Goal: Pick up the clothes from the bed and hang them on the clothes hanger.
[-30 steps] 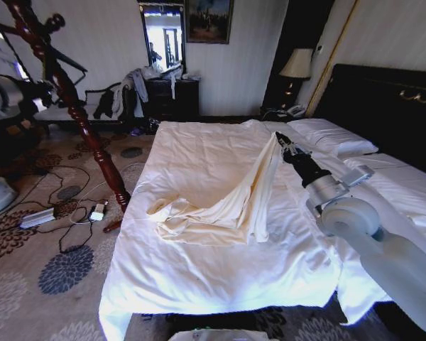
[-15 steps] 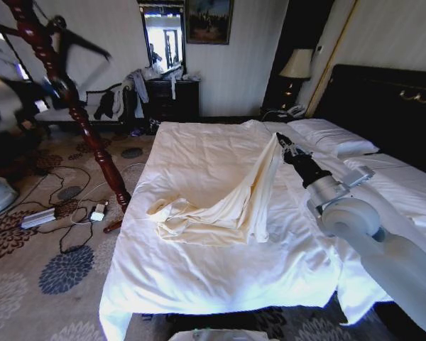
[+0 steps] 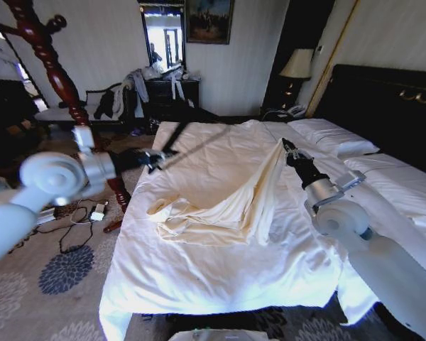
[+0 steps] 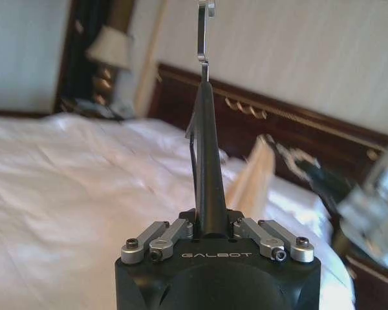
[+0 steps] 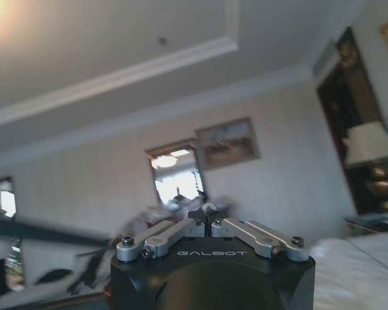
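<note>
A wide bed (image 3: 220, 284) with a white duvet fills the room's middle. The right gripper (image 3: 287, 147), fingers closed, pinches one end of a cream long-sleeved shirt (image 3: 220, 206) and lifts it above the duvet, while the rest lies crumpled on the bed. The left gripper (image 3: 150, 158), at the bed's left edge, has its fingers clamped on a slim black clothes hanger (image 4: 205, 161) (silver hook (image 4: 204, 32) pointing away), held out over the duvet.

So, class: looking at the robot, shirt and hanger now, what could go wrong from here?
1. The right pincer pinches just one edge of the shirt; the thin fabric might slip out.
2. The left pincer holds the hanger by one end, so it could tilt or snag the duvet.
</note>
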Robot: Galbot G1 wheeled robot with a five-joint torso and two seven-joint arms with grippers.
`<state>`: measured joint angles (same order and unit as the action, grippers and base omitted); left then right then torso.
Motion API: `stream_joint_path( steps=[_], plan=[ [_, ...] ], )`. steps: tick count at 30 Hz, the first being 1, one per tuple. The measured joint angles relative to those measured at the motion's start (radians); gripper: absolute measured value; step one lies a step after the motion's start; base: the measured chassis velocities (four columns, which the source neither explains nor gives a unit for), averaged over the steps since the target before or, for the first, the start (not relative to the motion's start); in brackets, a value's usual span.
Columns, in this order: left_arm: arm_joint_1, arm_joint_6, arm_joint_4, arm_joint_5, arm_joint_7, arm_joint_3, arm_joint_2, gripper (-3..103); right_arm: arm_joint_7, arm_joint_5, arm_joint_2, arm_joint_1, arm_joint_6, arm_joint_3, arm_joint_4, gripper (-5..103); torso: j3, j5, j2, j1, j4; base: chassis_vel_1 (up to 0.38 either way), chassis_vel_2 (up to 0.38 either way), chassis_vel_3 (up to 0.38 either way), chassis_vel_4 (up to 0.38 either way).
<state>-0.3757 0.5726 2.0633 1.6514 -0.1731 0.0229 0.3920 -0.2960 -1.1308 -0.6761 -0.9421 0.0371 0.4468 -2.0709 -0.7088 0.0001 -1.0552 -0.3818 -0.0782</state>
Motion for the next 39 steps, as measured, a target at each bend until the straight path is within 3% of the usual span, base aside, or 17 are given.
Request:
stream_joint_path(
  steps=[4,5,13,22,29,39],
  plan=[
    [-0.009,0.015,-0.003,-0.041,-0.052,0.036,0.010,20,-0.023,0.023,-0.008,0.011,0.022,0.004,0.021,0,0.000,-0.0003,0.000,0.000,0.0007,0.000,0.000,0.000,0.000],
    [-0.029,0.027,-0.003,-0.066,-0.094,0.045,0.025,20,-0.039,0.035,-0.012,0.013,0.032,0.006,0.031,0,0.000,0.0000,0.000,0.000,0.0002,0.000,0.000,0.000,0.000],
    [-0.075,0.054,-0.012,-0.142,-0.179,0.065,0.051,20,-0.052,0.064,-0.005,0.015,0.038,0.013,0.059,0,0.000,0.0001,0.000,0.000,0.0004,0.000,0.000,0.000,0.000],
    [-0.149,0.055,-0.014,-0.213,-0.169,0.064,0.098,20,-0.041,0.032,0.011,0.021,0.017,0.018,-0.007,0,0.000,-0.0002,0.000,0.000,0.0002,0.000,0.000,0.000,0.000],
    [-0.208,0.054,-0.032,-0.283,-0.157,0.044,0.126,20,0.041,-0.012,0.023,0.019,-0.070,0.022,-0.091,0,0.000,-0.0004,0.000,0.000,0.0004,0.000,0.000,0.000,0.000],
    [-0.177,0.053,-0.079,-0.307,-0.123,0.080,0.209,20,0.143,-0.014,0.007,0.004,-0.163,0.005,-0.123,0,0.000,-0.0001,0.000,0.000,0.0003,0.000,0.000,0.000,0.000]
  ],
)
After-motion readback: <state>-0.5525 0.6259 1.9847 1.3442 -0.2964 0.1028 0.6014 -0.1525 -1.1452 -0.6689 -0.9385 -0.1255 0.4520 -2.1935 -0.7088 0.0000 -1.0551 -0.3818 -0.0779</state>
